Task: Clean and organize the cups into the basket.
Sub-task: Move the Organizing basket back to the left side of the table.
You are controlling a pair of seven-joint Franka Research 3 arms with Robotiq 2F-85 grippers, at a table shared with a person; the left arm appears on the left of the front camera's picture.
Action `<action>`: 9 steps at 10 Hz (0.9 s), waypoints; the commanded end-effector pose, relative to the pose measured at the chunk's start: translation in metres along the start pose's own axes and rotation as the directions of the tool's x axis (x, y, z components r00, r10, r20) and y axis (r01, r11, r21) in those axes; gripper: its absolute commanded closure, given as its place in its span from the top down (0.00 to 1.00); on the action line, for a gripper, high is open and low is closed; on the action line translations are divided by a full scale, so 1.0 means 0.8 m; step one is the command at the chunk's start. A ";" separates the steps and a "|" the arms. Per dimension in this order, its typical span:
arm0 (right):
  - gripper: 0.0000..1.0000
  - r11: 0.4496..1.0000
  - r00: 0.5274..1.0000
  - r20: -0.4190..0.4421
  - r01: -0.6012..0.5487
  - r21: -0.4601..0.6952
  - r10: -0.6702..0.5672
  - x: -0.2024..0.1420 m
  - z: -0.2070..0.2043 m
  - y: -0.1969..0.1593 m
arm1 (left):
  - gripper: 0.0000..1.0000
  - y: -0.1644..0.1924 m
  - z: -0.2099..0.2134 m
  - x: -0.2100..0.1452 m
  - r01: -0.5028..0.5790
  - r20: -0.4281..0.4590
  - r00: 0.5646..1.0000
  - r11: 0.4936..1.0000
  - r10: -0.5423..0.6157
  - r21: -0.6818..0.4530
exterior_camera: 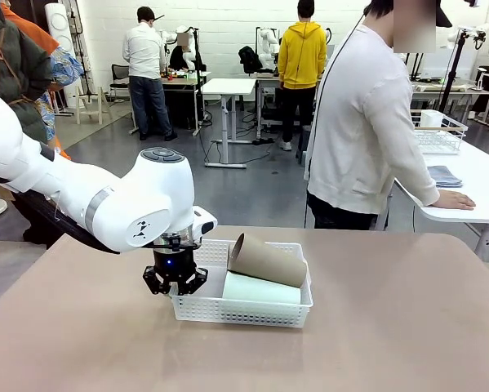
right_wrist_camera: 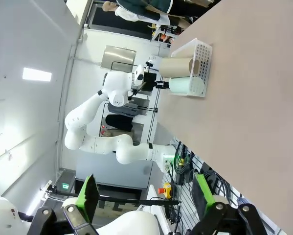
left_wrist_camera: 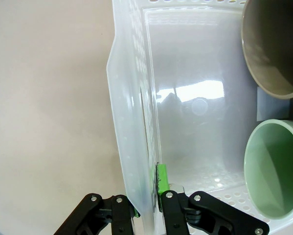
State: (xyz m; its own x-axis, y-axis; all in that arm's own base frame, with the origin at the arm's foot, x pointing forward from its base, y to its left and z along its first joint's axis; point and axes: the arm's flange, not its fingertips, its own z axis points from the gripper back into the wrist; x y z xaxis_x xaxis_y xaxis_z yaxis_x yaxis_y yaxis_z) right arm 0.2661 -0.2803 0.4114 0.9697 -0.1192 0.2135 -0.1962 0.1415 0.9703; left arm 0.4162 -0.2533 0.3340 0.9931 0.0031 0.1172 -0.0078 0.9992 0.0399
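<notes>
Front view first: the white basket (exterior_camera: 242,309) sits on the brown table (exterior_camera: 375,327), a bit left of the middle and toward the far side. Two cups lie on their sides in it. The brown cup (exterior_camera: 267,260) rests across the top with its open mouth facing left, and the mint green cup (exterior_camera: 260,289) lies under it, against the near wall. The left gripper (exterior_camera: 175,282) points straight down at the basket's left end, right on the rim there. A person in a white top (exterior_camera: 366,122) stands at the far side of the table, one hand on the white table to the right.

Left wrist view: looking straight down along the fingers, and here it's clear. The basket's left wall (left_wrist_camera: 136,147) runs up between the two fingers, so they're pinching it, one green pad (left_wrist_camera: 162,178) inside against the wall and the other finger outside. The brown cup's mouth (left_wrist_camera: 273,49) and the green cup's mouth (left_wrist_camera: 276,169) both sit at the right edge, inside the basket. The floor of the basket between the wall and the cups is bare.

Right wrist view: rolled sideways. The right gripper (right_wrist_camera: 145,196) is well away from everything, fingers spread wide with nothing between them. Far off you can see the basket (right_wrist_camera: 199,68) with both cups on the table, and the left arm (right_wrist_camera: 117,98) down on it.
</notes>
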 end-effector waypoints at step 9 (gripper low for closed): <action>1.00 1.000 1.000 0.003 -0.009 0.006 0.009 -0.004 -0.002 0.006 | 0.07 0.118 0.000 0.000 -0.021 0.060 0.998 1.000 0.019 0.023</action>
State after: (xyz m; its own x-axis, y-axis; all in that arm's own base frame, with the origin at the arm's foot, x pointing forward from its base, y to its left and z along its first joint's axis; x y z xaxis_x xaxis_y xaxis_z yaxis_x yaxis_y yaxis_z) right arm 0.2654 -0.2800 0.4133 0.9686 -0.1190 0.2182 -0.2007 0.1431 0.9691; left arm 0.4210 -0.1969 0.3326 0.9914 0.0224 0.1286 -0.0297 0.9981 0.0546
